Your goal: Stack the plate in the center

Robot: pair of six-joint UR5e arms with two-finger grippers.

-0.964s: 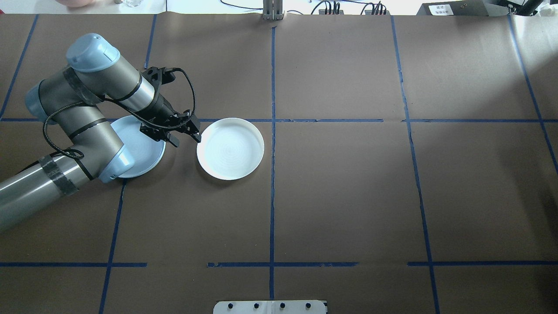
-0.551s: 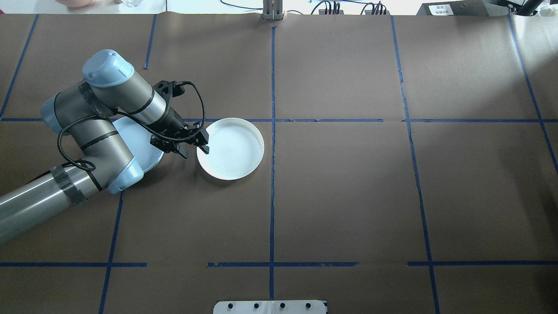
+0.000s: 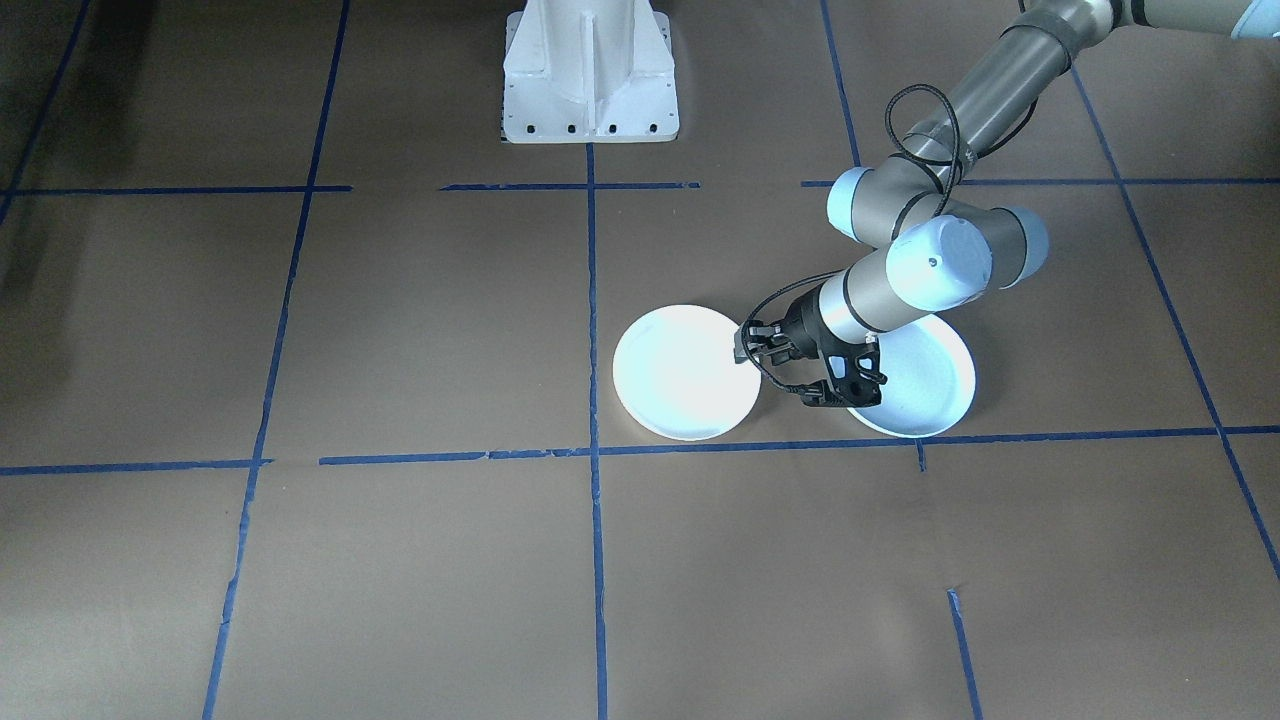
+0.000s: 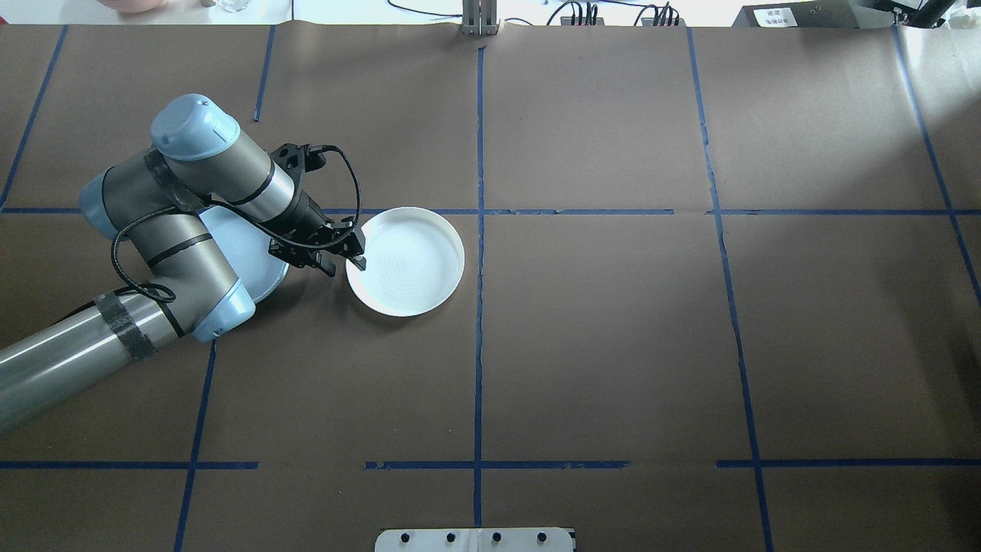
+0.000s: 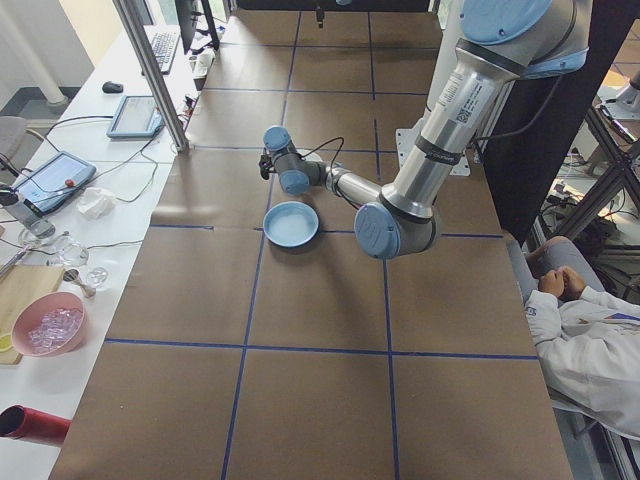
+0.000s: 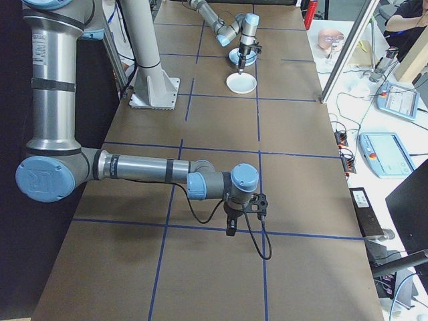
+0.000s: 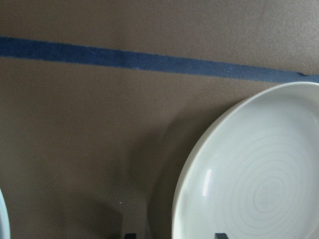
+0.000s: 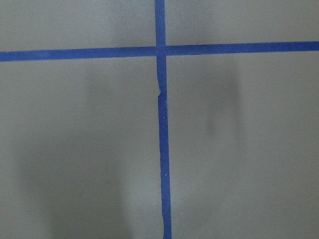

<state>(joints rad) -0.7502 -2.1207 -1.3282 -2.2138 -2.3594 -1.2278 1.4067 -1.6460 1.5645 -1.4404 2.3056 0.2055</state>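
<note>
A white plate (image 4: 406,261) lies on the brown table just left of the centre tape line. A pale blue plate (image 4: 249,249) lies to its left, largely hidden under my left arm. My left gripper (image 4: 345,262) is open and low at the white plate's left rim. In the left wrist view the rim (image 7: 192,174) runs between the two fingertips at the bottom edge. My right gripper (image 6: 231,227) hovers over a tape crossing far from the plates; it shows only in the exterior right view, so I cannot tell its state.
Blue tape lines (image 4: 479,230) divide the table into squares. The robot's white base plate (image 3: 590,75) sits at the near edge. A side bench with tablets and a pink bowl (image 5: 48,325) runs along the far side. A seated person (image 5: 590,330) is beside the table's end.
My left arm swung right, carrying the open gripper from over the gap between the plates to the white plate's left rim. Both plates stayed put.
</note>
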